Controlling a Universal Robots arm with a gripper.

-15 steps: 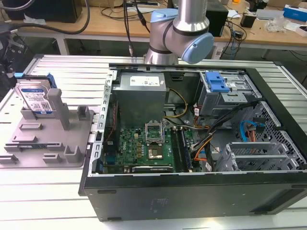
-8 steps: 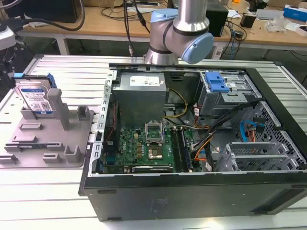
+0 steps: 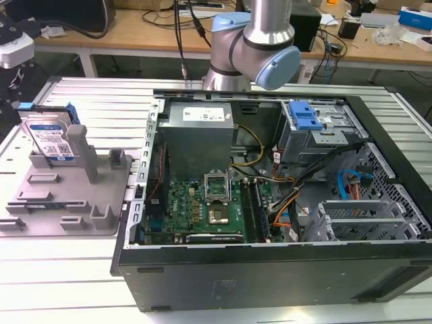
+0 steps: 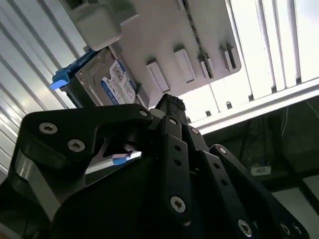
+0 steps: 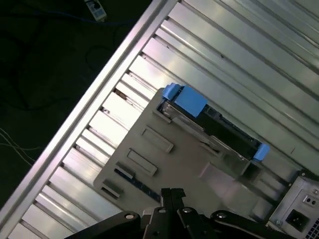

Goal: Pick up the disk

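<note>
The disk (image 3: 48,135) stands on edge in the grey holder (image 3: 74,202) at the exterior view's left. Its white-and-blue label faces the camera and blue rails run along its sides. In the first wrist view I look down on the disk's (image 5: 224,132) dark upper edge, set in the holder (image 5: 164,164). My gripper (image 5: 172,193) hovers above the holder, apart from the disk. Its fingers are shut together with nothing between them. In the second wrist view the gripper (image 4: 169,102) points toward the holder (image 4: 164,40), with the disk (image 4: 112,82) off to one side.
An open computer case (image 3: 270,270) lies at the exterior view's right, with a blue-latched drive cage (image 3: 304,118) and a green motherboard (image 3: 202,202) inside. The arm (image 3: 253,40) rises behind it. The slatted metal table (image 5: 239,45) ends at an edge near the holder, with dark floor beyond.
</note>
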